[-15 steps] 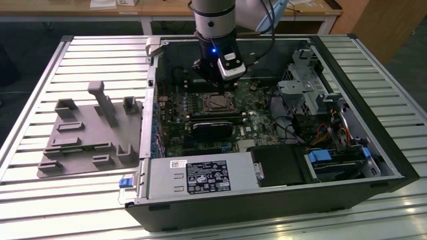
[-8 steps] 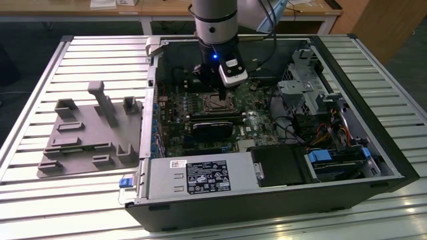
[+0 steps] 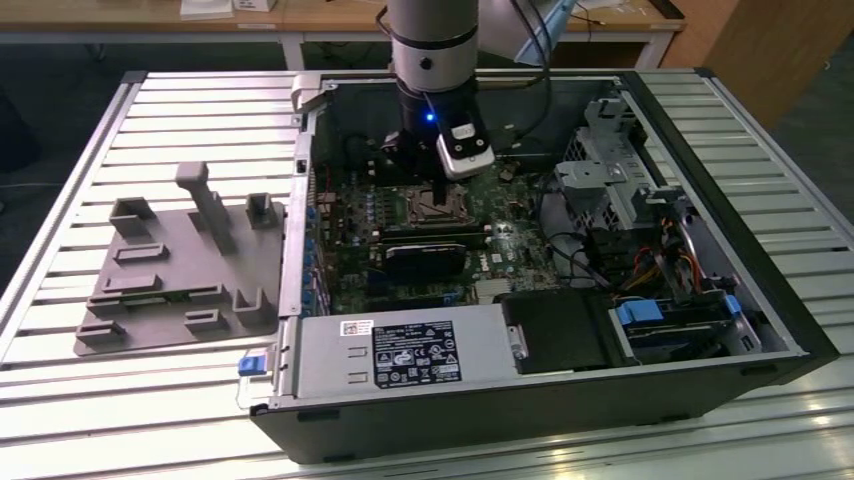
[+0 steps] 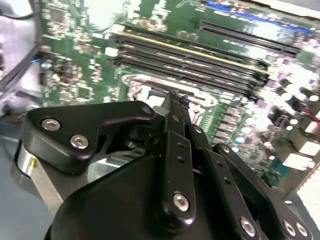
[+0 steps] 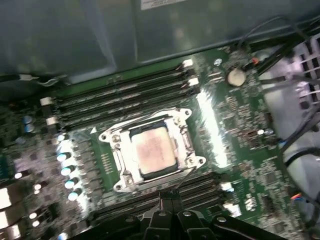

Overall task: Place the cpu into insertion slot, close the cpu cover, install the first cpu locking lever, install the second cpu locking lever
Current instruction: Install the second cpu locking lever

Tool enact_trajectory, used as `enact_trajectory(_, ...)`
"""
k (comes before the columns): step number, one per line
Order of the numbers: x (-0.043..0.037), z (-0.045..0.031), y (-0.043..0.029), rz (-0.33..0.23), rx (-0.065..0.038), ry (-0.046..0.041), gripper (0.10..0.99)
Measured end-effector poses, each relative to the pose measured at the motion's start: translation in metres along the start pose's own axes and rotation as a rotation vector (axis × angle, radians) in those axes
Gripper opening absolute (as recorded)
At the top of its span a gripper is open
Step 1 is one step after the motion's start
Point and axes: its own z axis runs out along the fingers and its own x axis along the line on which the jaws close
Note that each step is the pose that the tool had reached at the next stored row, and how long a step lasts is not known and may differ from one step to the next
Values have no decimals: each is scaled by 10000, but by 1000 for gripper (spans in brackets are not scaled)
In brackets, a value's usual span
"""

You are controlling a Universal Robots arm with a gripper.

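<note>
The cpu (image 5: 155,152) lies flat in the insertion slot (image 5: 186,150), with the cpu cover (image 5: 118,148) framing it. To do the levers well, I judge a low, steady push along the socket's edge is needed. My claw (image 5: 167,196) is pinched together just beside the socket, holding nothing.

No print can be read here. In the exterior view, the black rectangular label (image 3: 416,359) on the grey metal power-supply box (image 3: 387,355) carries rows of white marks and symbols too small to make out, and the small white sticker (image 3: 355,326) beside it is equally illegible. In the first wrist view, the pale silver-grey square cpu (image 5: 153,151), just ahead of the gripper, bears only faint, unreadable marks.
</note>
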Motion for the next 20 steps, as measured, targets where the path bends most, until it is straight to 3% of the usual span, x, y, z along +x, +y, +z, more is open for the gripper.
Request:
enact_trajectory(2, -3, 5, -8, 5, 87, 233, 102)
enact_trajectory(4, -8, 7, -23, 6, 147, 339, 102)
enact_trajectory(8, -11, 8, -32, 4, 176, 349, 102)
enact_trajectory(14, -14, 44, -67, -453, 134, 346, 102)
enact_trajectory(20, 44, 109, -101, -665, -18, 385, 102)
